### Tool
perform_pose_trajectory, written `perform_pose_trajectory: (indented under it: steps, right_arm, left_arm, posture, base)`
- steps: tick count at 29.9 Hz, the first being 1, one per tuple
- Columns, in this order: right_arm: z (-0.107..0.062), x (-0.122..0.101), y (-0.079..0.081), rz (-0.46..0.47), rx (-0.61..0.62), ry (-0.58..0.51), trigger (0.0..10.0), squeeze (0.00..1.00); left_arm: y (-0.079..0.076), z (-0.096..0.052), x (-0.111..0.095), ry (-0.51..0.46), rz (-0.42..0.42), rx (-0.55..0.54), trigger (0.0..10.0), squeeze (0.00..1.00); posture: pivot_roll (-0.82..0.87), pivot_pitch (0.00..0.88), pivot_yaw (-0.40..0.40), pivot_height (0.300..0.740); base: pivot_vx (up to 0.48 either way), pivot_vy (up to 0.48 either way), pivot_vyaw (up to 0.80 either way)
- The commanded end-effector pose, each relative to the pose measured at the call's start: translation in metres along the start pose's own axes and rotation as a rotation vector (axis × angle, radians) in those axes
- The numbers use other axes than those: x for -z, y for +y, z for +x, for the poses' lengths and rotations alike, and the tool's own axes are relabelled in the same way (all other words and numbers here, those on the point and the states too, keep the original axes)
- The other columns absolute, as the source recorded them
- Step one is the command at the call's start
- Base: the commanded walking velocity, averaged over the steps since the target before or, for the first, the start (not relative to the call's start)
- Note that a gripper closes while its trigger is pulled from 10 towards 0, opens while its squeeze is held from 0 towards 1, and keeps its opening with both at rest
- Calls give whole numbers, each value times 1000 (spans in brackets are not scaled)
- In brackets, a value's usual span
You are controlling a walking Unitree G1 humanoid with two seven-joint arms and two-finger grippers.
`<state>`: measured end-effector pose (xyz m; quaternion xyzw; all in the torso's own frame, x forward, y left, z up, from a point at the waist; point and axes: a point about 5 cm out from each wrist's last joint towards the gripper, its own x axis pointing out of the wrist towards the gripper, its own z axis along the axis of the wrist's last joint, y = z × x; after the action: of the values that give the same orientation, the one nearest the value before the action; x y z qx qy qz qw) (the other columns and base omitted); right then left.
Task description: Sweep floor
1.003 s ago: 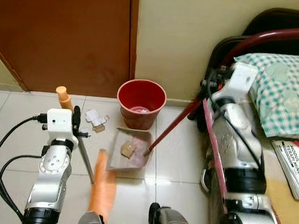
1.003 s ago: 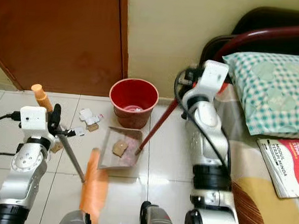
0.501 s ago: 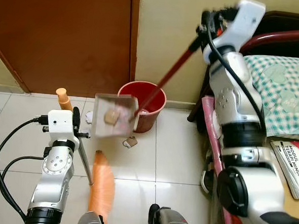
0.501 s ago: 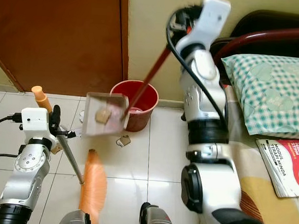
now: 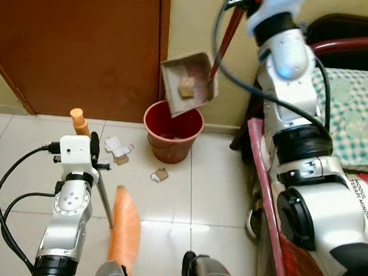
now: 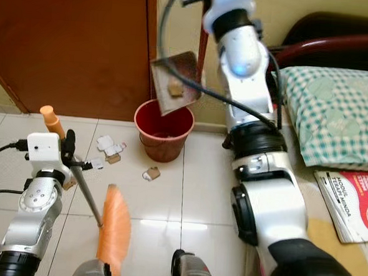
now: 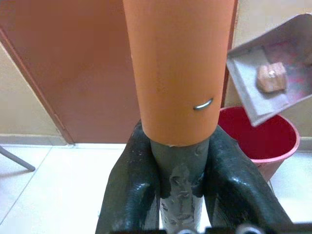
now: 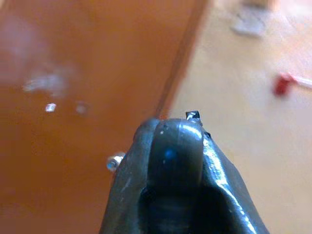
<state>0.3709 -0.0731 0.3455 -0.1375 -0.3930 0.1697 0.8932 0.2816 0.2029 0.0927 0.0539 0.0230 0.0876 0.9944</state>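
Above the red bucket [image 5: 172,130], dustpan [image 5: 188,84] tilted, handle up.

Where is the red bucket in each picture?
Left eye view: the bucket stands on the floor by the wall, under the raised dustpan.
Right eye view: bucket below the dustpan again.
Left wrist view: bucket beyond the broom handle.
Right wrist view: not in it.
Shared landmark: the brown door.

I see a glossy red plastic bucket [image 5: 172,130] on shiny pale floor tiles [image 5: 212,190], above it a dull grey metal-looking dustpan [image 5: 188,82], behind it a smooth brown wooden door [image 5: 77,41], beside it torn paper scraps [image 5: 119,147], matt orange broom handle [image 7: 178,68].
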Motion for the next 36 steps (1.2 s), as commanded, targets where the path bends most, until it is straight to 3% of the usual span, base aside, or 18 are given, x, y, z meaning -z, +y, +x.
perform_pose_trajectory:
  steps: [1, 5, 8, 14, 16, 20, 22, 27, 31, 36]
  right_arm:
    - [-3, -5, 12, -101, -73, -79, 10000, 0]
    - [-15, 1, 36, -200, -190, -119, 10000, 0]
    - [-27, 9, 53, -202, -249, -119, 10000, 0]
    - [-31, 13, 56, -222, -271, -127, 10000, 0]
    - [-27, 4, 50, -213, -237, -161, 10000, 0]
    - [-18, -13, 34, -103, -125, -197, 10000, 0]
    - [-11, -26, 22, 11, -41, -206, 10000, 0]
    - [-8, -35, 14, 157, 3, -194, 10000, 0]
    - [-20, -21, 20, 326, 33, -93, 10000, 0]
    - [-42, -7, 28, 408, 36, 5, 10000, 0]
  left_arm:
    - [3, -5, 18, 84, 58, -15, 10000, 0]
    - [2, -5, 17, 83, 56, -14, 10000, 0]
    - [1, -5, 17, 82, 54, -13, 10000, 0]
    - [0, -5, 17, 81, 48, -11, 10000, 0]
    - [-1, -5, 17, 80, 44, -8, 10000, 0]
    - [-1, -4, 16, 75, 41, -7, 10000, 0]
    - [0, -4, 15, 71, 39, -10, 10000, 0]
    - [0, -3, 15, 70, 38, -13, 10000, 0]
    - [0, -3, 15, 71, 45, -12, 10000, 0]
    - [8, -6, 17, 79, 60, -14, 10000, 0]
  posture:
    - [-12, 124, -75, 740]
    - [-11, 124, -76, 740]
    - [-11, 124, -76, 740]
    - [-9, 126, -78, 740]
    - [-9, 126, -78, 740]
    - [-9, 126, -78, 740]
    - [-11, 128, -76, 740]
    - [-17, 128, -73, 740]
    - [-19, 124, -69, 740]
    - [-14, 124, -65, 740]
  base:
    - [0, 0, 0]
    - [0, 0, 0]
    - [0, 0, 0]
    - [0, 0, 0]
    - [0, 0, 0]
    - [0, 0, 0]
    - [0, 0, 0]
    - [0, 0, 0]
    - [0, 0, 0]
    - [0, 0, 0]
